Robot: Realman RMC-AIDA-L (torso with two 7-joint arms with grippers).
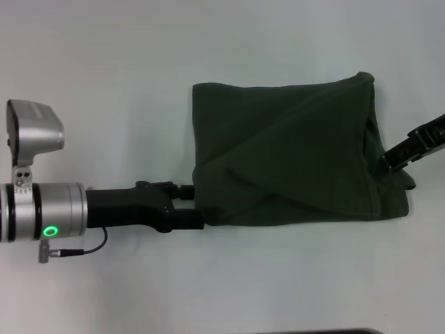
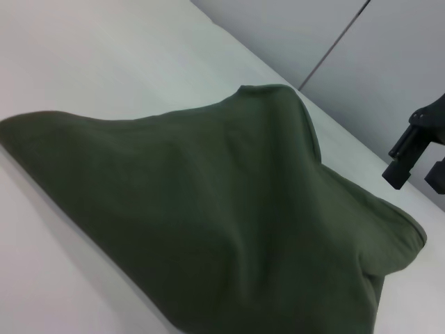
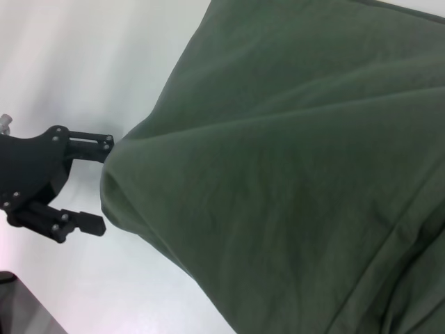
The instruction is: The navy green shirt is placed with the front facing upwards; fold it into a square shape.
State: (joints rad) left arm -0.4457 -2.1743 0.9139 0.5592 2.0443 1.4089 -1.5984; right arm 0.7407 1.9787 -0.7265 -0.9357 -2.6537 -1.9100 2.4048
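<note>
The navy green shirt (image 1: pixel 292 149) lies folded into a rough rectangle on the white table (image 1: pixel 125 83), showing only plain dark olive cloth with a diagonal fold across it. My left gripper (image 1: pixel 191 205) is at the shirt's left edge, low down. From the right wrist its fingers (image 3: pixel 87 138) stand apart, their tips at the bulging cloth edge (image 3: pixel 118 181). At the shirt's right edge is my right gripper (image 1: pixel 386 161). The left wrist view shows that gripper (image 2: pixel 419 170) open, just off the cloth (image 2: pixel 229 223).
The white table surrounds the shirt on all sides. A grey wall panel (image 2: pixel 327 35) rises beyond the table's far edge. A dark strip (image 1: pixel 320 331) runs along the near edge of the table.
</note>
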